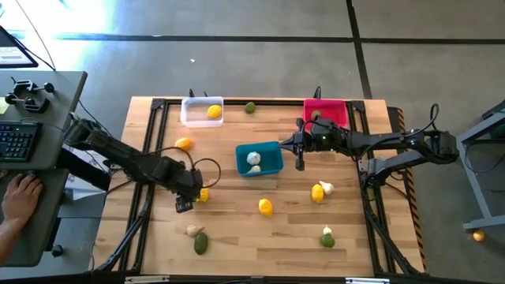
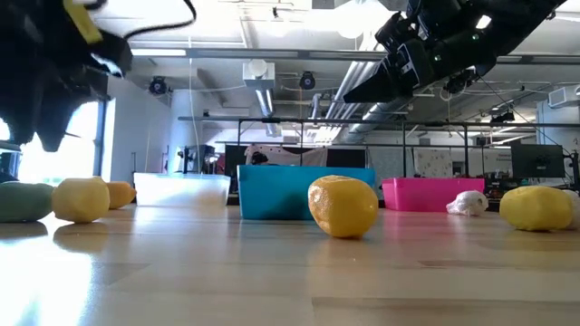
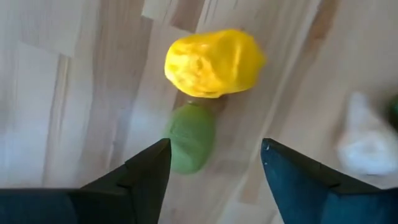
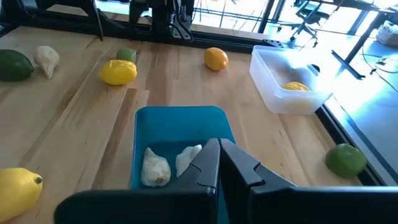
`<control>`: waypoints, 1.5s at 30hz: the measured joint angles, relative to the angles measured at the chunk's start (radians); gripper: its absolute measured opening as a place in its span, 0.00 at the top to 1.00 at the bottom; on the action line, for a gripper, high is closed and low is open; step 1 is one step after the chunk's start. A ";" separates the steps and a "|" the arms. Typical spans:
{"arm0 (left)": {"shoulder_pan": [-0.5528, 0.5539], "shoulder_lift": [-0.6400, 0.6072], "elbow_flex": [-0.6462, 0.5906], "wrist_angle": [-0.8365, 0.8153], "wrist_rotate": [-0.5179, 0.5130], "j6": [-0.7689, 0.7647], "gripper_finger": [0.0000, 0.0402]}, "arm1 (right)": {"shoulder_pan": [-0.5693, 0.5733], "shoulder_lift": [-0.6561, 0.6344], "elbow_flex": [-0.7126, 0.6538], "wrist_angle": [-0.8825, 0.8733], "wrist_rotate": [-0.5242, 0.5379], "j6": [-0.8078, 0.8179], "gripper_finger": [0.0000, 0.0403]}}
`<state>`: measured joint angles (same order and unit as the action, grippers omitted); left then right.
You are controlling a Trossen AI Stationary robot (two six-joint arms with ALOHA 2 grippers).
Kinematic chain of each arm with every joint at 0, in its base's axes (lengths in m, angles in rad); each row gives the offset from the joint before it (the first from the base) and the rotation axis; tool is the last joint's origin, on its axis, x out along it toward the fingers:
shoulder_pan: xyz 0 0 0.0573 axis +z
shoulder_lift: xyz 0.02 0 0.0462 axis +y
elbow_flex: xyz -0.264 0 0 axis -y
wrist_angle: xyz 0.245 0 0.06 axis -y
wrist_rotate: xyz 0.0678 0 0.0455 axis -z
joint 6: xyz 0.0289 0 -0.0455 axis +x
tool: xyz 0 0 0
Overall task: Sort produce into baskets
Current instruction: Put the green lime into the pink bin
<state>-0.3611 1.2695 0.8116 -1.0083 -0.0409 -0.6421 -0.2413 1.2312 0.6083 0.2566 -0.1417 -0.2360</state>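
The left gripper (image 3: 214,168) hung wide open and empty over a lemon (image 3: 213,63) (a green fruit (image 3: 190,145) touching it) near the table's left side, so the next move probably called for lowering and closing.

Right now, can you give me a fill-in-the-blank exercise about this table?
1. The teal bin holds two ____ bulbs.
2. The white bin holds one ____.
3. The left gripper is ____ above a lemon.
4. The right gripper is ____ over the teal bin.

Missing words: garlic; lemon; open; shut
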 joint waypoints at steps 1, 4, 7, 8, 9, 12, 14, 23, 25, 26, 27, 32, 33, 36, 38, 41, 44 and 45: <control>0.006 0.022 0.000 -0.001 0.000 0.022 0.40 | 0.000 0.000 0.000 -0.003 0.000 0.003 1.00; 0.029 0.088 0.000 -0.008 0.010 0.077 0.40 | 0.000 0.000 0.000 -0.004 0.000 0.010 1.00; 0.051 0.144 0.000 -0.009 0.009 0.113 0.40 | 0.000 0.000 0.000 -0.004 0.000 0.015 1.00; 0.056 0.160 0.000 -0.009 0.009 0.125 0.40 | 0.000 0.000 0.000 -0.004 0.000 0.020 1.00; 0.059 0.176 0.000 -0.008 0.009 0.137 0.40 | 0.000 0.000 0.000 -0.004 0.000 0.028 1.00; 0.062 0.207 -0.014 0.010 0.011 0.157 0.40 | 0.000 0.000 0.000 -0.004 -0.001 0.045 1.00; 0.062 0.215 -0.046 0.043 0.048 0.157 0.40 | 0.000 0.000 0.000 -0.005 -0.010 0.052 1.00; 0.062 0.211 -0.121 0.126 0.090 0.156 0.43 | 0.000 0.000 0.000 -0.005 -0.016 0.053 1.00; 0.062 0.211 -0.121 0.127 0.091 0.159 0.48 | 0.000 0.000 0.000 -0.005 -0.016 0.059 1.00; 0.062 0.211 -0.121 0.127 0.090 0.165 0.51 | 0.000 0.000 0.000 -0.005 -0.016 0.063 1.00; 0.062 0.211 -0.121 0.129 0.091 0.174 0.55 | 0.000 0.000 0.000 -0.005 -0.016 0.063 1.00; 0.063 0.179 -0.121 0.154 0.088 0.198 0.72 | 0.000 0.000 0.000 -0.005 -0.016 0.074 1.00; 0.067 0.166 -0.121 0.155 0.088 0.199 0.72 | 0.000 0.000 0.000 -0.005 -0.016 0.078 1.00; 0.090 0.114 -0.121 0.182 0.112 0.199 0.72 | 0.000 0.000 0.000 -0.007 -0.016 0.079 1.00; 0.110 0.071 -0.121 0.208 0.131 0.190 0.72 | 0.000 0.000 0.000 -0.009 -0.017 0.082 1.00; 0.147 -0.001 -0.121 0.244 0.137 0.178 0.72 | 0.000 0.000 0.000 -0.011 -0.018 0.099 1.00; 0.200 -0.066 -0.121 0.289 0.140 0.172 0.72 | 0.000 0.000 0.000 -0.012 -0.018 0.100 1.00; 0.219 -0.084 -0.121 0.308 0.147 0.172 0.72 | 0.000 0.000 0.000 -0.011 -0.018 0.101 1.00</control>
<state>-0.1425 1.1853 0.6903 -0.7008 0.1065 -0.4703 -0.2413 1.2312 0.6083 0.2455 -0.1600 -0.1352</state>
